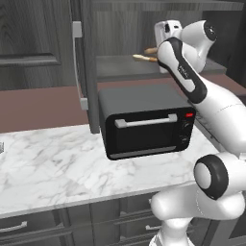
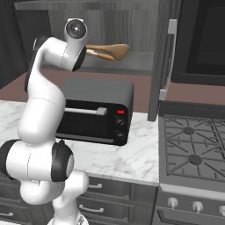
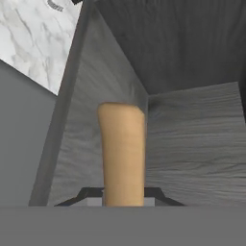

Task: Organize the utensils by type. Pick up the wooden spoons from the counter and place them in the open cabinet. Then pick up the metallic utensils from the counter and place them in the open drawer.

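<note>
A: Wood-grain cabinet (image 1: 57, 57) door stands ajar at nine o'clock; what lies past it?

B: Black toaster oven (image 1: 144, 122) on the marble tabletop (image 1: 53, 163). At one o'clock the claw (image 3: 124, 194) pinches a wooden spoon (image 3: 122, 149) inside the cabinet, above the shelf (image 2: 132, 68).

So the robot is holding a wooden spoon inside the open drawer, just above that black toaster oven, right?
Not the drawer. The gripper holds the wooden spoon inside the open cabinet, over its grey inner shelf, as the right base view shows. It is indeed above the black toaster oven.
</note>
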